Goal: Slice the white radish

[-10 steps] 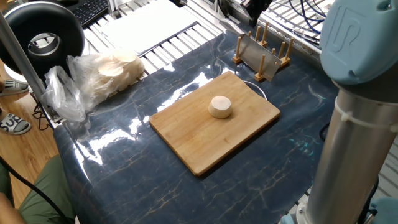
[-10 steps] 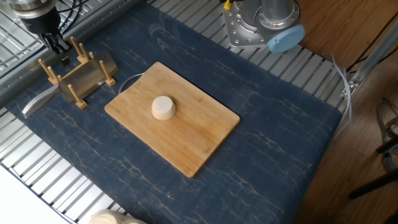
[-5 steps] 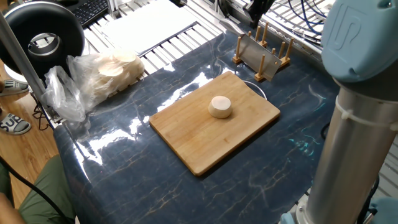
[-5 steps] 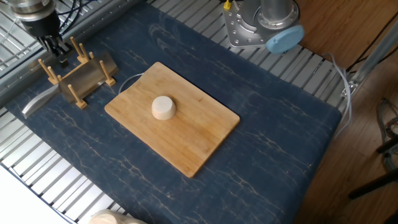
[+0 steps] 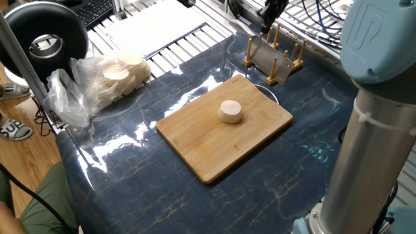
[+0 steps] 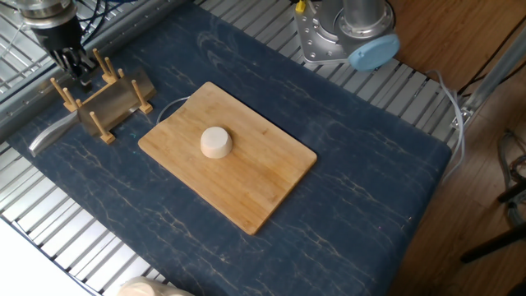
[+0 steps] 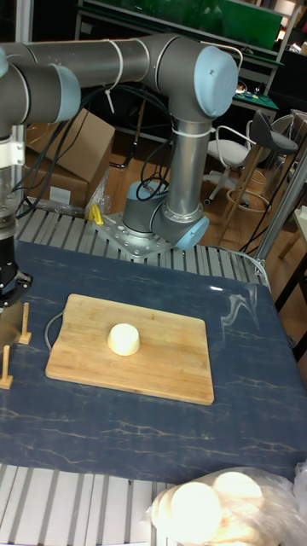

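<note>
White radish: one short cream cylinder, uncut, standing on a flat end near the centre of the cutting board. Its long axis runs vertical, round face up; seen from above it favours no direction, so any cutting line across the top serves equally. Position unchanged over the last second.

Cutting board: pale wood, lying flat on the dark blue marbled mat, bearing the radish alone.

Peg rack: wooden, off the board at about 10 o'clock in the other fixed view. It holds a steel knife, whose handle juts out at the rack's far-left end.

Gripper: hanging directly over the rack's upper pegs, well apart from the radish. Over the last second it has shifted only slightly, settling a little closer to the rack. Its fingers are parted; nothing is visibly held.

Judgement: the tool-fetching step is under way; slicing has not begun.

Bag of pale round slices: clear plastic, at the mat's edge, apart from the board.
</note>
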Action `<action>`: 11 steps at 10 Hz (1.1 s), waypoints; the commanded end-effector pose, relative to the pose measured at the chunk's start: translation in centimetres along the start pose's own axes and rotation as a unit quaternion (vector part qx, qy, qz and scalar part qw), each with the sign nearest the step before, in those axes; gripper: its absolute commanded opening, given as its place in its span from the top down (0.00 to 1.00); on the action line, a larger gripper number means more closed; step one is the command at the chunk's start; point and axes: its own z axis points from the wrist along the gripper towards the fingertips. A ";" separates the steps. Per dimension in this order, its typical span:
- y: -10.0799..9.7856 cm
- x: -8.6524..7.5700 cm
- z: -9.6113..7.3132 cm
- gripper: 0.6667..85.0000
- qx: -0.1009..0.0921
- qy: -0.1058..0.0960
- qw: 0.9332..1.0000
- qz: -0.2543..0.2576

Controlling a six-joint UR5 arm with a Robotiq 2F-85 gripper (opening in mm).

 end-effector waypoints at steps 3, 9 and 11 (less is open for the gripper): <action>-0.2 -0.6 0.5 0.39 -0.009 -0.019 1.000 0.011; -0.3 -0.5 1.3 0.46 -0.027 -0.029 0.999 0.033; -0.2 -0.5 1.5 0.47 -0.031 -0.032 0.998 0.036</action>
